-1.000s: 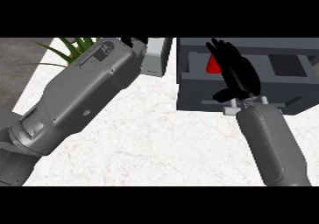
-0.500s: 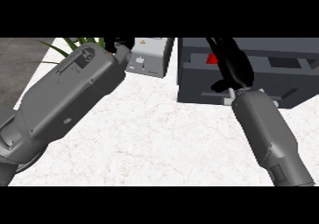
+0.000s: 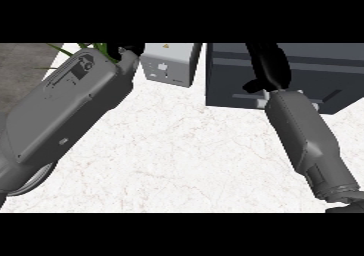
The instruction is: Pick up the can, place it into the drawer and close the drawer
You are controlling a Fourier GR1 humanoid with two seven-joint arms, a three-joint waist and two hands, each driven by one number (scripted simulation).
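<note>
Resting against the drawer (image 3: 288, 75), right hand (image 3: 268, 62)

white worktop (image 3: 177, 150) veined faintly brown; dark grey drawer (image 3: 318, 65) upper right; pale grey box (image 3: 169, 64); green leaves (image 3: 96, 48) upper left; black right hand (image 3: 268, 65).

The right hand (image 3: 268, 65) runs past the top edge over the drawer (image 3: 310, 75), so its fingers cannot be read. The left hand (image 3: 132, 51) is mostly cut off there too. The can is hidden. The plant (image 3: 87, 48) shows only leaf tips.
</note>
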